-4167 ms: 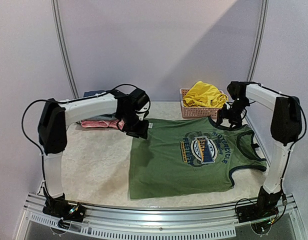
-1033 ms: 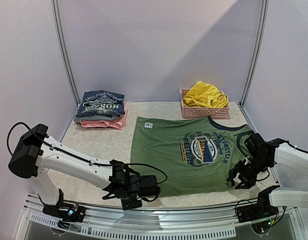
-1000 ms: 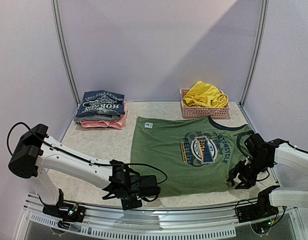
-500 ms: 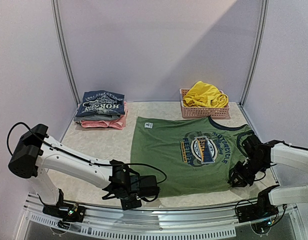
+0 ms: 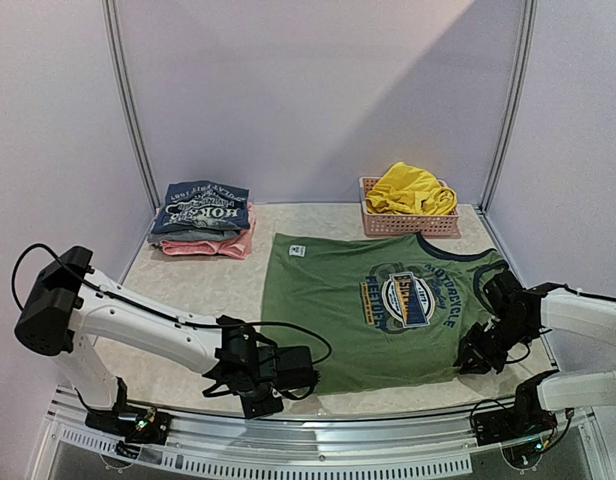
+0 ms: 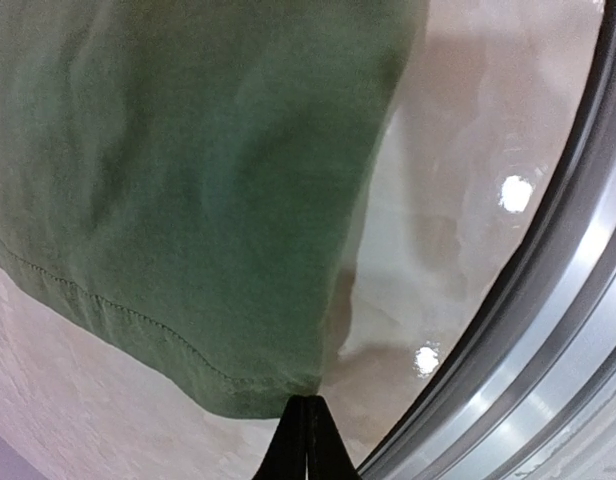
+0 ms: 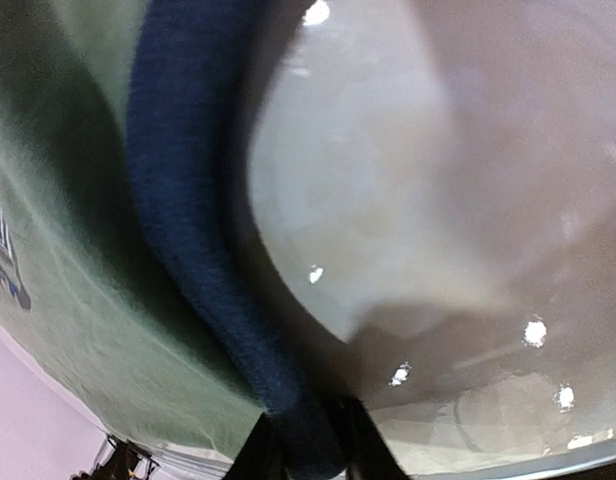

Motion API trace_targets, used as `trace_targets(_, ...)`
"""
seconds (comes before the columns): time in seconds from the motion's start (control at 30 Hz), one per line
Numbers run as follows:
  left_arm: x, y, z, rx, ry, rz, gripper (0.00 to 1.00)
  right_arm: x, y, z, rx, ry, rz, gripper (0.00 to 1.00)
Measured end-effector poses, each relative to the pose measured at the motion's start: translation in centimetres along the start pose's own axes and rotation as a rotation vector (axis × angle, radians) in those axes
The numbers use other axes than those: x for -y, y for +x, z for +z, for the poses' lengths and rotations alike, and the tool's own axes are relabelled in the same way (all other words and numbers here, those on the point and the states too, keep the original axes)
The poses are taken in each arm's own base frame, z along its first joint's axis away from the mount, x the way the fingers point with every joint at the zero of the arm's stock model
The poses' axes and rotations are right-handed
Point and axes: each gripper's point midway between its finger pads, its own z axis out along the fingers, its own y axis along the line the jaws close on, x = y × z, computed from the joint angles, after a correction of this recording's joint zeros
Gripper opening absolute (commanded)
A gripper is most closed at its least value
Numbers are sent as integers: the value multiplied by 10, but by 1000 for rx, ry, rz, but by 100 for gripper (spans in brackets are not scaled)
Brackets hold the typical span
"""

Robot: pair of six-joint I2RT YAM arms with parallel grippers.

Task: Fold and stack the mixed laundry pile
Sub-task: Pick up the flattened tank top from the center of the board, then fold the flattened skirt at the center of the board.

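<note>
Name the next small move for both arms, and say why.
Probably raise both grippers together. The left gripper is shut on the near hem corner of the green shirt, the right gripper pinches its dark armhole trim, and the shirt lies flat, ready for folding away.

Bench (image 5: pixel 188 290): pale beige, marbled, glossy, metal rail along near edge. Olive-green sleeveless shirt (image 5: pixel 328 320) spread flat, centre to right, logo up. Stack of folded garments (image 5: pixel 205 218) at far left corner, navy on top. Pink lattice basket (image 5: pixel 408 224) at far right.
</note>
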Motion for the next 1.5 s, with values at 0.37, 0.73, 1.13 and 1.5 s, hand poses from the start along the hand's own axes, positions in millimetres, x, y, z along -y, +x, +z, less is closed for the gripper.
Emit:
trace_targets(0.37,-6,-4,-14,34,63,-46,0,2,-5,-22,33,87,-51,0)
trace_targets(0.73,-19,-22,-33,61,168,-109,0,-16,-20,-58,65,203,-133,0)
trace_targets(1.13,-61,-40,-52,87,240,-209,0,-51,-50,-82,90,309,-240,0)
trace_targets(1.5,-111,-41,-61,67,245,-315,0,-70,-65,-73,31,358,-314,0)
